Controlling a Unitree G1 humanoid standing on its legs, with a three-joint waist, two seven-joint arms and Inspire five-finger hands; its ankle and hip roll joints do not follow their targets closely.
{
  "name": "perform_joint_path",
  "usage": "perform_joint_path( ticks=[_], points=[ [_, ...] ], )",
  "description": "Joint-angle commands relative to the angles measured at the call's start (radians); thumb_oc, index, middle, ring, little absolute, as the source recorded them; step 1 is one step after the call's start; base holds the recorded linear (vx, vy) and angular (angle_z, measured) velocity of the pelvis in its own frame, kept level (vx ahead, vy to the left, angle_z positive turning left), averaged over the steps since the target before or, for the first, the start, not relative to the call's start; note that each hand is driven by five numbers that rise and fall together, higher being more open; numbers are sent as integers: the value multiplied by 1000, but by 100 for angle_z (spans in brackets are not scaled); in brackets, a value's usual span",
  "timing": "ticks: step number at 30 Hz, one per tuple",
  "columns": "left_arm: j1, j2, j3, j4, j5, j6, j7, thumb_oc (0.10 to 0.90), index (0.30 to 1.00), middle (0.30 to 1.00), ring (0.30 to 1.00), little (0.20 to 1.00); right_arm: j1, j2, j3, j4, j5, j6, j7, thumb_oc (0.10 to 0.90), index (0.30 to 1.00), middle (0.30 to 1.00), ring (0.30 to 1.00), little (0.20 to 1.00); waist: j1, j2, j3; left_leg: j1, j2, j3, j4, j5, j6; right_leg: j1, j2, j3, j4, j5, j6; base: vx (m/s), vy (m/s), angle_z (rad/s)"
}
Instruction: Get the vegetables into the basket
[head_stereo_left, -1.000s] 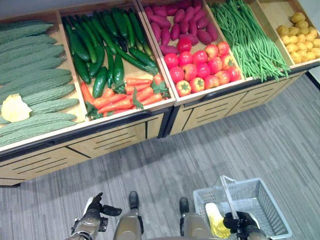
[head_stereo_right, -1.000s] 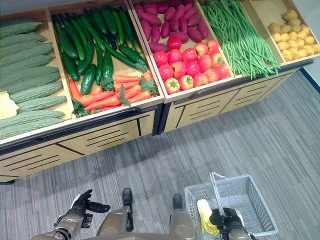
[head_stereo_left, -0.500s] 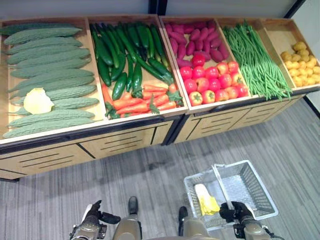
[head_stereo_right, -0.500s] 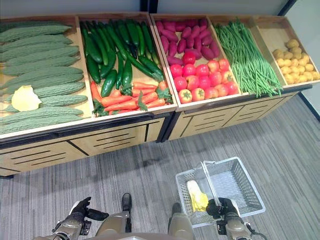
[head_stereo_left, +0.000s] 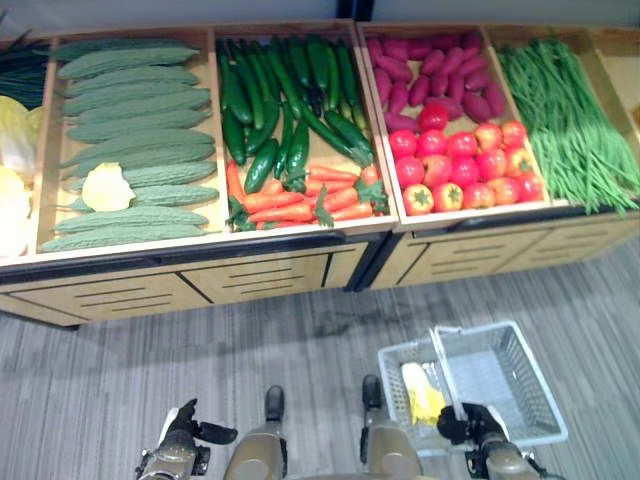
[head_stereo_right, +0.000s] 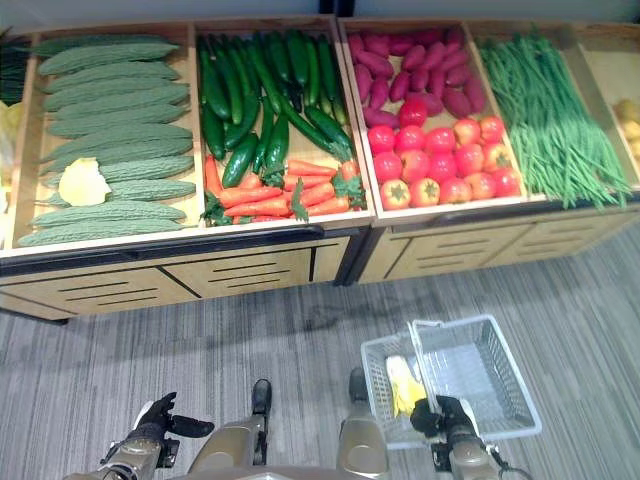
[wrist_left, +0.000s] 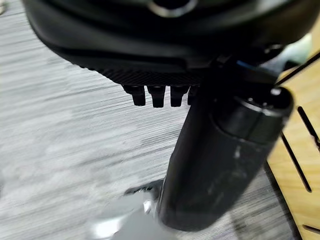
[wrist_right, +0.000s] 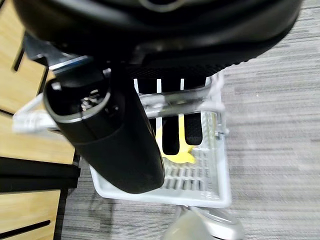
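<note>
Grey basket (head_stereo_left: 500, 375) with a yellow-white vegetable (head_stereo_left: 422, 392) inside hangs by its handle (head_stereo_left: 446, 372) from the right hand's (head_stereo_left: 465, 424) curled fingers; left hand (head_stereo_left: 185, 432) relaxed, empty.

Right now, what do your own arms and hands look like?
Both arms are silver-grey. The left hand is dark with a white cover on top and a black thumb sticking out. The right hand is dark too, with ridged black fingers and a thick smooth thumb.

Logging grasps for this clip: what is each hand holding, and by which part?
The right hand is curled round the basket by its handle. The left hand holds nothing.
</note>
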Motion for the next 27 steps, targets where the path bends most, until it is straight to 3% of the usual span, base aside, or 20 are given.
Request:
perform_joint_path(
  ticks=[1,6,9,18,19,20,24,26,27],
  points=[
    [-20,31,44,12,-10,-6,7,900,1000,1000,1000,1000,9,-48,-12,-42,3,-46,-3,400,300,300,300,300,-2,-32,-28,29,66,-52,38,-67,-48,-45,-40,7,106,-40,33,41,-292,9],
    [-23,10,29,2,-13,-8,11,900,1000,1000,1000,1000,28,-66,-27,-36,13,-50,-9,400,300,300,300,300,-14,-11,-38,19,104,-14,15,-21,-71,-13,-33,-53,89,-58,20,7,-148,32],
    [-18,1,27,4,-9,-5,16,900,1000,1000,1000,1000,42,-62,-20,-12,10,-46,-6,400,300,300,300,300,-24,-3,-55,34,113,67,-3,-8,-79,13,-27,-77,42,-44,20,41,-47,33],
    [12,19,70,28,0,-2,43,900,1000,1000,1000,1000,64,-44,-21,28,-1,-39,4,400,300,300,300,300,-9,-4,-82,79,98,74,-49,-19,-72,46,-39,-65,5,-26,33,46,29,1],
    [9,36,104,32,1,-8,117,900,1000,1000,1000,1000,67,-40,-24,37,-5,-43,-5,400,300,300,300,300,-2,-4,-86,87,90,69,-61,-19,-71,51,-46,-68,4,-24,37,16,42,3],
    [9,36,104,32,2,-8,117,900,1000,1000,1000,1000,67,-40,-24,37,-5,-43,-5,400,300,300,300,300,-2,-4,-85,87,90,69,-61,-19,-71,51,-46,-68,3,-24,37,31,71,2],
    [3,117,301,49,-74,-33,374,900,1000,1000,1000,1000,84,-18,-19,37,-16,-65,-42,400,300,300,300,300,3,-10,-101,117,79,79,-74,-31,-70,68,-60,-64,-4,-17,50,24,64,3],
    [1,137,323,44,-70,-42,420,900,1000,1000,1000,1000,85,-16,-15,37,-21,-68,-48,400,300,300,300,300,1,-12,-103,125,78,84,-76,-34,-71,71,-60,-61,-7,-15,52,20,46,-3],
    [-3,179,334,-11,-9,-58,517,900,1000,1000,1000,1000,85,-16,-5,37,-35,-78,-59,400,300,300,300,300,-2,-15,-110,135,78,94,-77,-41,-72,73,-63,-55,-16,-9,58,23,41,-5]
  ],
)
